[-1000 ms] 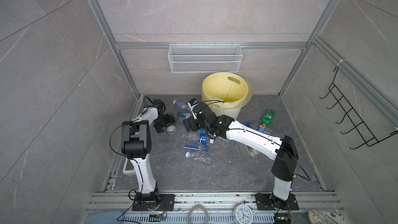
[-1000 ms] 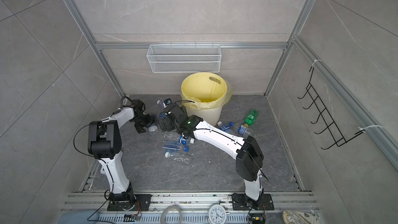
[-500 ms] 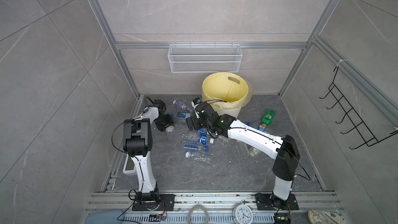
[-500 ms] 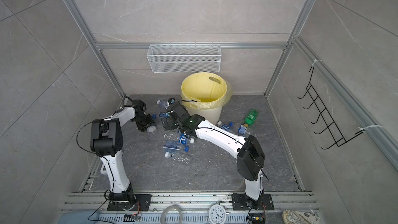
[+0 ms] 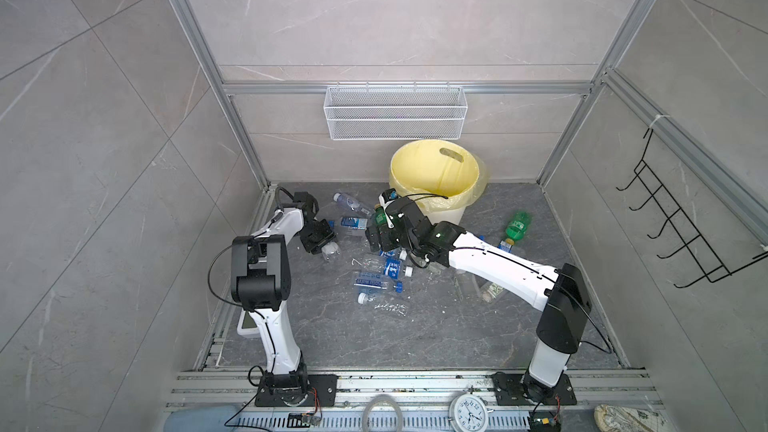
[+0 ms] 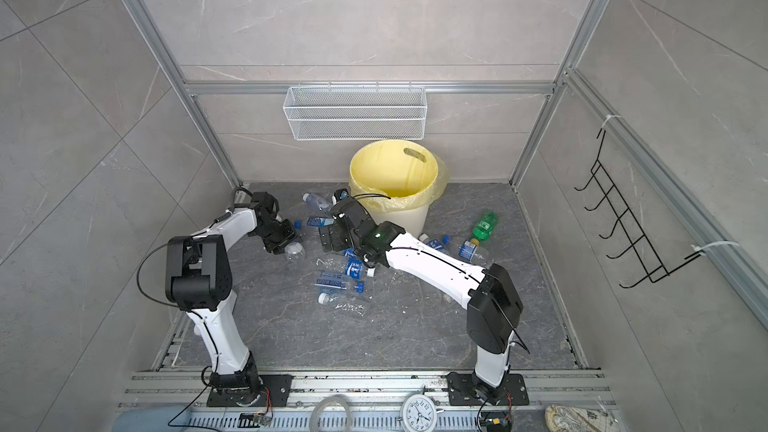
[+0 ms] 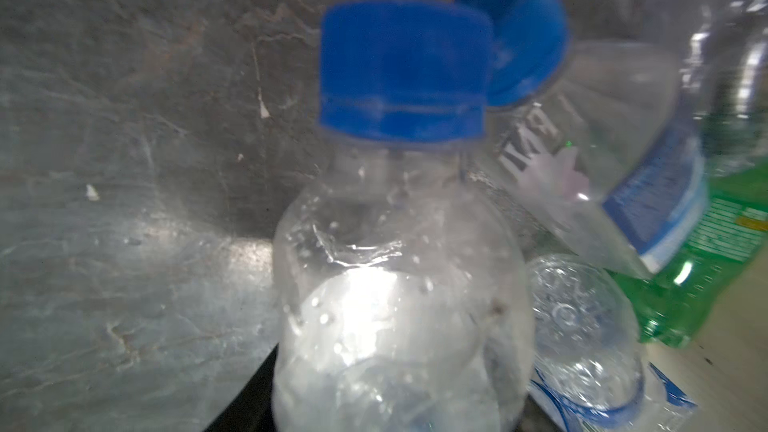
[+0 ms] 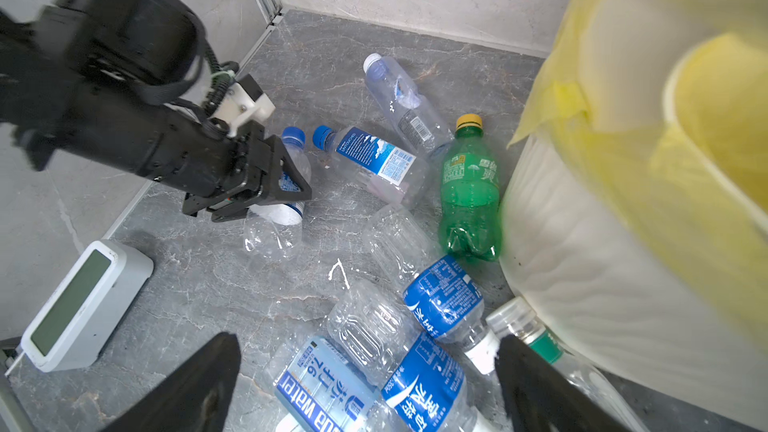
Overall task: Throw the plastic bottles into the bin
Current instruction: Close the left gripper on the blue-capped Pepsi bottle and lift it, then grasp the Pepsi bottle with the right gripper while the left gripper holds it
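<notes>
Left hand (image 8: 274,201) clamped on the blue-capped bottle (image 8: 272,233), right hand (image 8: 365,384) wide apart: lift straight up, then swing over the bin (image 8: 590,292).

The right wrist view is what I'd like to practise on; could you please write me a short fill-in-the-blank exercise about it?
1. The left gripper is closed around a clear bottle with a ___ cap.
2. The green bottle next to the bin has a ___ cap.
3. The right gripper hovers ___ above the blue-labelled bottles, holding nothing.

Missing words: blue; yellow; open.
</notes>
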Available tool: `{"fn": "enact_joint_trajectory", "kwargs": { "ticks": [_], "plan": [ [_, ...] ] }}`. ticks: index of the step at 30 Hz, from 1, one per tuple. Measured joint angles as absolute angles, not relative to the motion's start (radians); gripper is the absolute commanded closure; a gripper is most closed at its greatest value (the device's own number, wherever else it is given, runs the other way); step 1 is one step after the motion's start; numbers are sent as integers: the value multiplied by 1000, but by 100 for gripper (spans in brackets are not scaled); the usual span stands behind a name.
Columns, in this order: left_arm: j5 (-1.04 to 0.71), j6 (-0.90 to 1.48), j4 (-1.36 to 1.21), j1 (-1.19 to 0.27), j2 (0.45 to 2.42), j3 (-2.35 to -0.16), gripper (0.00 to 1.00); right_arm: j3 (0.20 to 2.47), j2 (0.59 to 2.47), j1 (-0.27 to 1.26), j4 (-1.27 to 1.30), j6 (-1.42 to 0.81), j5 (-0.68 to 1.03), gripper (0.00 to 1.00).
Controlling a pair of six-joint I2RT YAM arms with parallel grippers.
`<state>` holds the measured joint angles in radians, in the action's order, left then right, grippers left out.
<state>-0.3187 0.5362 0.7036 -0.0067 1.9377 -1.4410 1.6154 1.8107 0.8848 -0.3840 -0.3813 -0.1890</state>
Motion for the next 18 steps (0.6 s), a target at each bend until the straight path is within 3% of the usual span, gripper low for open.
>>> {"fn": "enact_joint_trajectory", "kwargs": {
  "ticks": [18],
  "plan": [
    [-584,778,563,-24,1717,-1443,47,1757,1911,876,-340,-525,-125,1]
  ]
}}
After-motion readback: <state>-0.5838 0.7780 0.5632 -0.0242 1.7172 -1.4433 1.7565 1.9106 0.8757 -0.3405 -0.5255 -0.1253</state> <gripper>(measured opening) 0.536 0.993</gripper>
